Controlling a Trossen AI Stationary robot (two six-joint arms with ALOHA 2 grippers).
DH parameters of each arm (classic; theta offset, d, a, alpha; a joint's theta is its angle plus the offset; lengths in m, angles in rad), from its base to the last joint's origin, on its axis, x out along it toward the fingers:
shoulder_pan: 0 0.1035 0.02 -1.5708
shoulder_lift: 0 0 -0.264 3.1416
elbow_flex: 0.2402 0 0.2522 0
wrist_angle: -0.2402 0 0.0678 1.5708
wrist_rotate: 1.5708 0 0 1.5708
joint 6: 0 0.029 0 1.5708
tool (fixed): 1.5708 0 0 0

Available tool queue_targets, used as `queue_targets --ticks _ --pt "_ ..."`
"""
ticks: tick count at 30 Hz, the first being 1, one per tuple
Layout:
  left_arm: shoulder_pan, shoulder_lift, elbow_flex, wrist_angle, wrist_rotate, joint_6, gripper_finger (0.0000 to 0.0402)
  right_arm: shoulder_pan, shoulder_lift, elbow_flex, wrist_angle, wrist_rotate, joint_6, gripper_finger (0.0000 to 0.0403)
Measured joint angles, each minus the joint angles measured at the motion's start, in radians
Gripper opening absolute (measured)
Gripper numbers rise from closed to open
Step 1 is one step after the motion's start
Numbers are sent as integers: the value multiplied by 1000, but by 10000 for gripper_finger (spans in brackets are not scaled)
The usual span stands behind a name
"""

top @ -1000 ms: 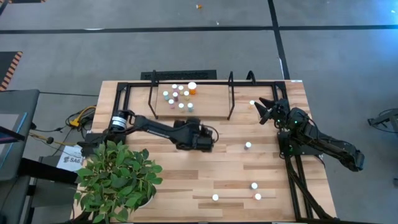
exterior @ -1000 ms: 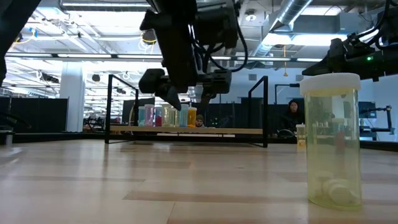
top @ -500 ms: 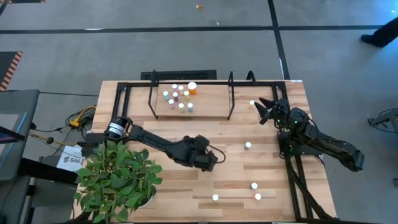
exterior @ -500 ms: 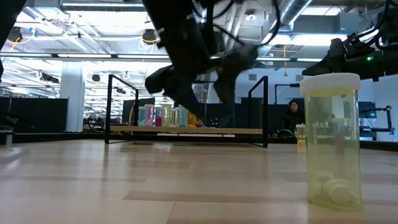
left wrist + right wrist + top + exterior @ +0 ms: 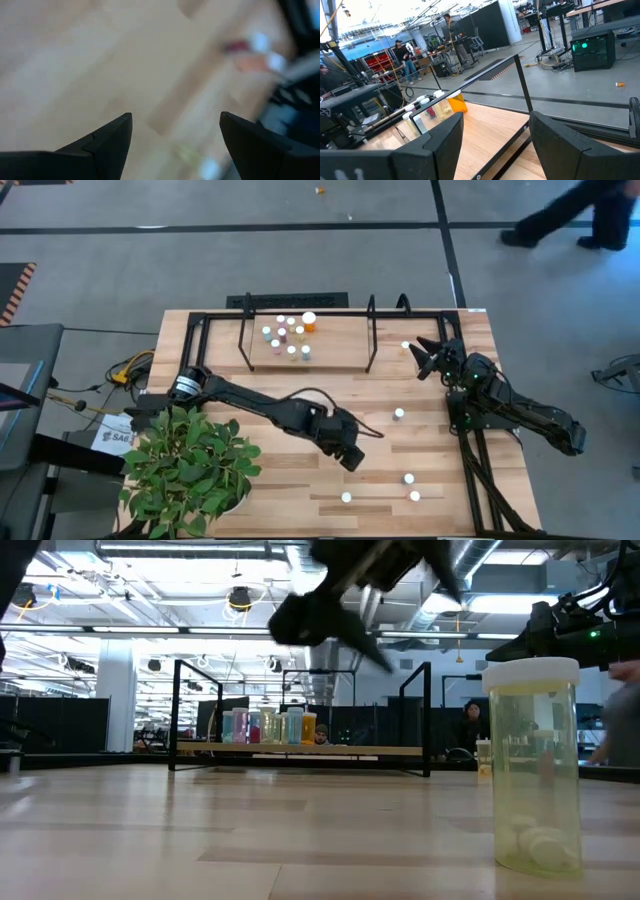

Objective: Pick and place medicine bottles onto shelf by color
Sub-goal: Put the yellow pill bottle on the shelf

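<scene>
The left hand (image 5: 350,457), fingers spread and empty, has swung from the shelf (image 5: 305,338) out over the counter (image 5: 420,455) toward the loose medicine bottles (image 5: 399,414), likely starting another pick, while the right hand (image 5: 428,356) waits open beside the shelf.

Light wood bench (image 5: 270,480), black-framed shelf (image 5: 340,355) at its far edge holding clustered medicine bottles (image 5: 288,336), five loose bottles (image 5: 399,414) at centre and right, potted plant (image 5: 190,465) at front left

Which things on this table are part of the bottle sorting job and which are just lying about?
Part of the job:
- shelf
- bottles on the shelf
- loose bottles on the table
- left gripper, open, empty
- right gripper, open, empty

Lying about:
- potted plant
- cables
</scene>
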Motion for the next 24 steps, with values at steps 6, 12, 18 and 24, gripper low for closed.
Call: queue_targets --ticks 6,12,18,24 --pt "-12 0 58 24 181 12 286 0 0 0 0 0 0 249" --pt "-91 8 67 113 119 47 286 0 0 0 0 0 0 249" --pt "-155 9 67 48 42 258 286 0 0 0 0 0 0 249" --pt "-225 11 25 110 -117 569 286 0 0 0 0 0 0 249"
